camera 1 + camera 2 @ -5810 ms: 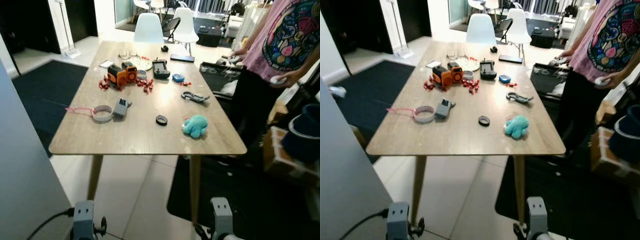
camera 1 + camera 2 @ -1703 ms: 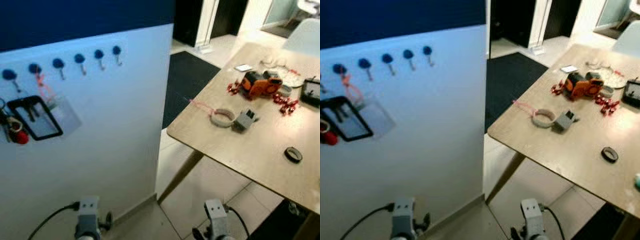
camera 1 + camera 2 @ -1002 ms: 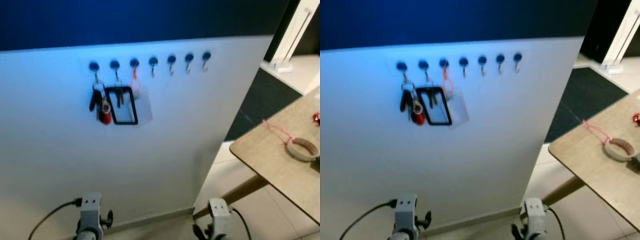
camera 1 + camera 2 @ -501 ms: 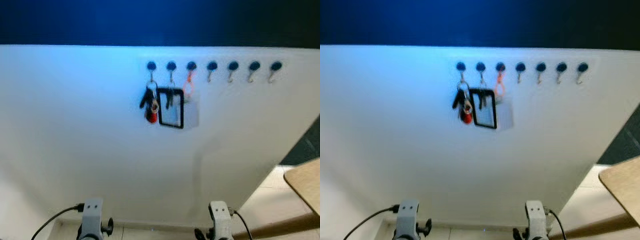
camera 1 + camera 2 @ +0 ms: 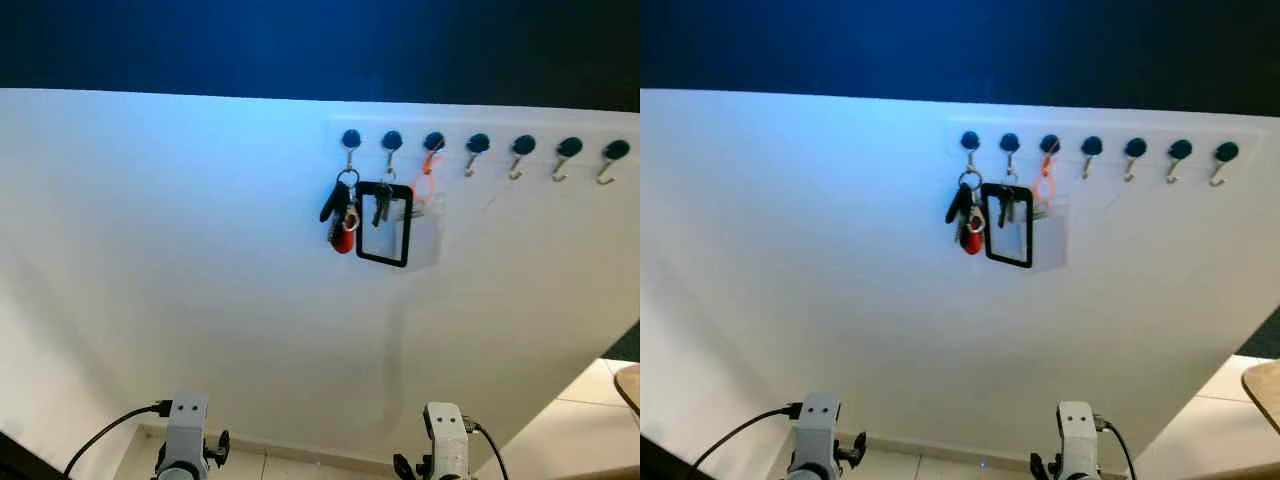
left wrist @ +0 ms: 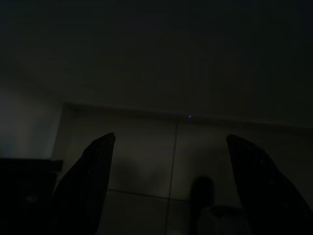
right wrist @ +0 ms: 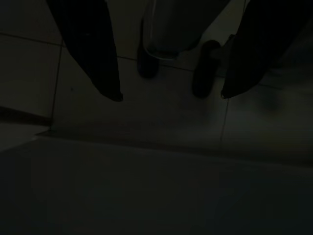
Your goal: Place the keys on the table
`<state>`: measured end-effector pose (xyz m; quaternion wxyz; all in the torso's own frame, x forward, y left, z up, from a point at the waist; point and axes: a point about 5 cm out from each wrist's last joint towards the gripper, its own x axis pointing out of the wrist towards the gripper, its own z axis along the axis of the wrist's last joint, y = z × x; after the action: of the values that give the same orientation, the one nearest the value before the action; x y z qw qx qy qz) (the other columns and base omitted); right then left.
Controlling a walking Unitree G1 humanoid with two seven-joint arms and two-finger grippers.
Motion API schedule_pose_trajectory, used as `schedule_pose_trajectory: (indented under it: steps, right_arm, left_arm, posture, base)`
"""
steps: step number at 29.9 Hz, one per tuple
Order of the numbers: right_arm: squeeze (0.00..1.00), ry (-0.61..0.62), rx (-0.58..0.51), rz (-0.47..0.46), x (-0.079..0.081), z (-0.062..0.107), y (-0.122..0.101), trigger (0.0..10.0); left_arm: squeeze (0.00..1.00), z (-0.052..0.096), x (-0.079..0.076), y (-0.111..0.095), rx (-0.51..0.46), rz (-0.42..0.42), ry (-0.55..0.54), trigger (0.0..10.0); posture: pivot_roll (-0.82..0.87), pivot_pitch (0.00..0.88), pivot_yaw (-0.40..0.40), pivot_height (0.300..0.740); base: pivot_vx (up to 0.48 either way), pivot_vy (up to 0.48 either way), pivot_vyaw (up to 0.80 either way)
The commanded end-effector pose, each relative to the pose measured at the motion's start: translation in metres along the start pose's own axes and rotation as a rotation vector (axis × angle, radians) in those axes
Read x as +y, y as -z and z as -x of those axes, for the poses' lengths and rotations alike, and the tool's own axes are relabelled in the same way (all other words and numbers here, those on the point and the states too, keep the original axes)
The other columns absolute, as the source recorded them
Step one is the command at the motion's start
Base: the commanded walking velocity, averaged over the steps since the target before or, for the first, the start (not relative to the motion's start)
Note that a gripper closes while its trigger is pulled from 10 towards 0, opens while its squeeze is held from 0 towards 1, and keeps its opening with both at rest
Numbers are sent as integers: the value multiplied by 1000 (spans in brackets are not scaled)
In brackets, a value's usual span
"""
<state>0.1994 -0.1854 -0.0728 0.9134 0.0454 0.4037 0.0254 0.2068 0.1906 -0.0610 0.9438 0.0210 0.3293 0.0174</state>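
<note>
i'm facing the white wall point(image 5: 200, 280) w/ a row of hooks point(image 5: 478, 144). keys point(image 5: 340, 212) hang off the far-left hook, just beside a black-framed badge holder point(image 5: 383, 224), so they need lifting off first. left gripper point(image 6: 171, 142) & right gripper point(image 7: 168, 95) hang low over floor tiles, fingers spread wide, holding nothing. table edge point(image 5: 630, 385) at right.

A home, by the look of its entry wall: a white wall panel point(image 5: 200, 260) carries a row of blue-capped hooks point(image 5: 478, 146) where a bunch of keys point(image 5: 340, 212) and a black-framed card holder point(image 5: 384, 228) hang, above a pale tiled floor point(image 5: 590, 420) and a wooden table corner point(image 5: 1264, 384).
</note>
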Motion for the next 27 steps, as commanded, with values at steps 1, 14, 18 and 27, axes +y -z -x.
schedule_pose_trajectory:
  steps: [1,14,18,27]
  right_arm:
    - [0,4,13,-9,0,1,5,10000]
    - [0,-5,14,-7,3,0,4,10000]
    - [0,-8,13,-7,5,0,4,10000]
    - [0,-11,12,-14,6,0,4,10000]
  left_arm:
    - [0,0,-2,0,-1,2,12,10000]
    - [0,1,-4,2,-3,2,21,10000]
    - [0,2,-3,3,-4,0,21,10000]
    - [0,1,-2,-2,-36,-23,38,10000]
  posture:
    - [24,38,13,740]
    - [35,43,6,740]
    - [36,45,9,740]
    - [38,45,12,740]
  base:
    - [0,266,0]
    - [0,280,0]
    - [0,282,0]
    - [0,30,0]
